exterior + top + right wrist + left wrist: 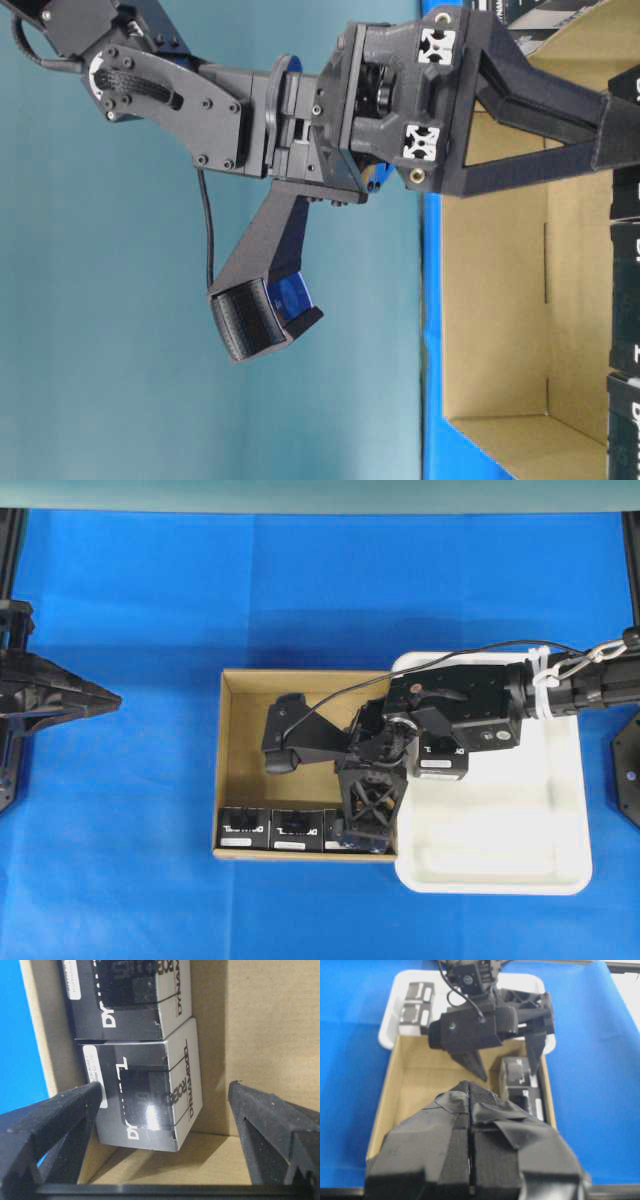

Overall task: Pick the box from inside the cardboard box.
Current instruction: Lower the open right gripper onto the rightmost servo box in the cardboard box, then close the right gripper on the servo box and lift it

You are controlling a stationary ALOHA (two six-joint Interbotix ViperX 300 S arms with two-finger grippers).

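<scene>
Overhead view: my right tool (368, 830) reaches from the right over the white tray (520, 875) into the cardboard box (240, 770), above its lower right corner. Black boxes line the carton's lower wall; the box (336, 842) nearest that corner lies partly under my tool. My left tool (100, 697) rests at the left edge over the blue counter (130, 600), well apart from the carton.

Table-level view: my right arm hangs over the carton's open interior; the fingertips lie outside the frame.

Left wrist view: my left tool's fingers (452, 1130) are pressed together, nothing between them. Three black boxes (416, 1004) lie in the tray.

Right wrist view: my right tool's fingers (55, 1120) stand wide apart on either side of the box, gripping nothing. The left finger overlaps its labelled side; whether they touch I cannot tell.
</scene>
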